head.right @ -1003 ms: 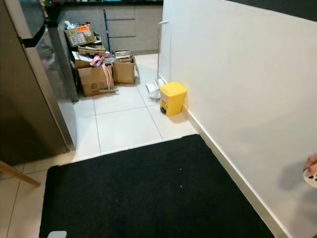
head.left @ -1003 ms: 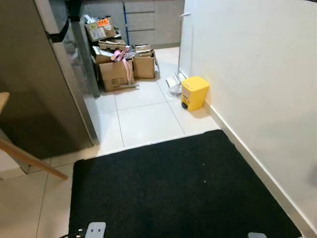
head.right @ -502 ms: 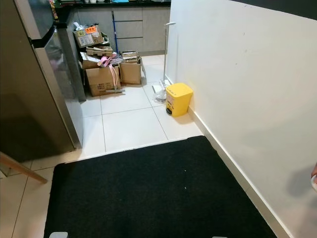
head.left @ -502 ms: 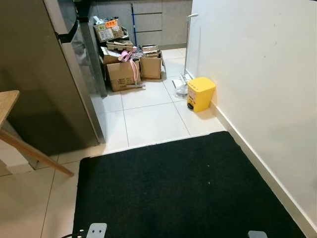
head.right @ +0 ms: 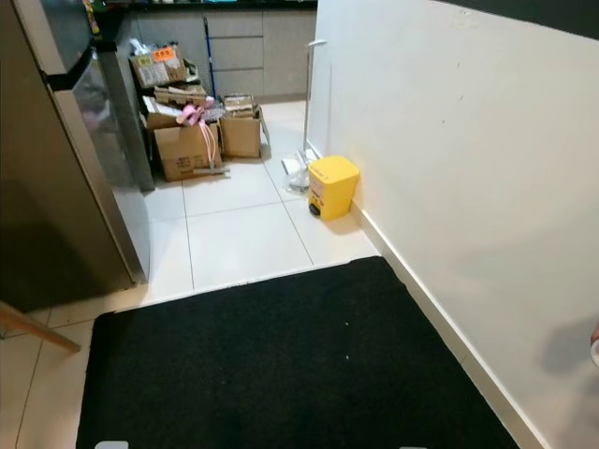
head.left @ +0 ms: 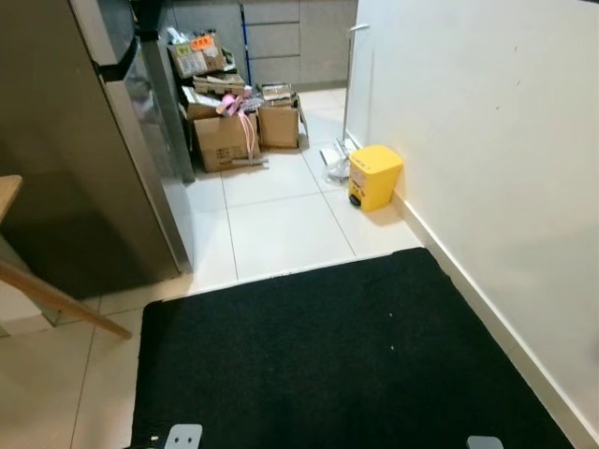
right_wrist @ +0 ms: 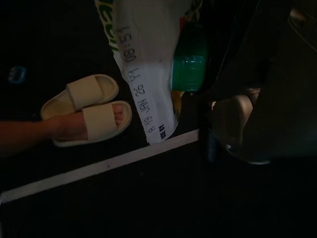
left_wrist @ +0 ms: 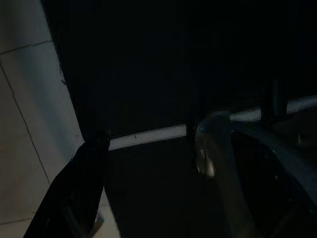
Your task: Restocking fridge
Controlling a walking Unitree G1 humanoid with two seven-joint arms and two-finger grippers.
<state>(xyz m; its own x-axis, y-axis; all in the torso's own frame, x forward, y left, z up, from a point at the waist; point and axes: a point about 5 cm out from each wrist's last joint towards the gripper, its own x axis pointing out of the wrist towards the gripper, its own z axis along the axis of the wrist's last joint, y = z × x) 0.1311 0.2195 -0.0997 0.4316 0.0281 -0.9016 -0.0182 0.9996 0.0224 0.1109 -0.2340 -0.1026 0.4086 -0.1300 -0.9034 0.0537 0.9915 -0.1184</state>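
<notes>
Your right gripper's jaws are clamping a white printed plastic pouch point(right_wrist: 143, 69), hanging with a green bottle point(right_wrist: 188, 62) beside. It looks soft and slippery; pinch its sealed edge. I cannot tell the left jaws' state.

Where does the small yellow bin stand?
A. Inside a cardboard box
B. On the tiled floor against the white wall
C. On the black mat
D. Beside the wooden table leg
B: the yellow bin sits on pale tiles at the white wall's base, beyond the black mat.

Black mat point(head.left: 346, 355) on pale tiled floor point(head.left: 281, 224) beside white wall point(head.left: 487, 140)
</notes>
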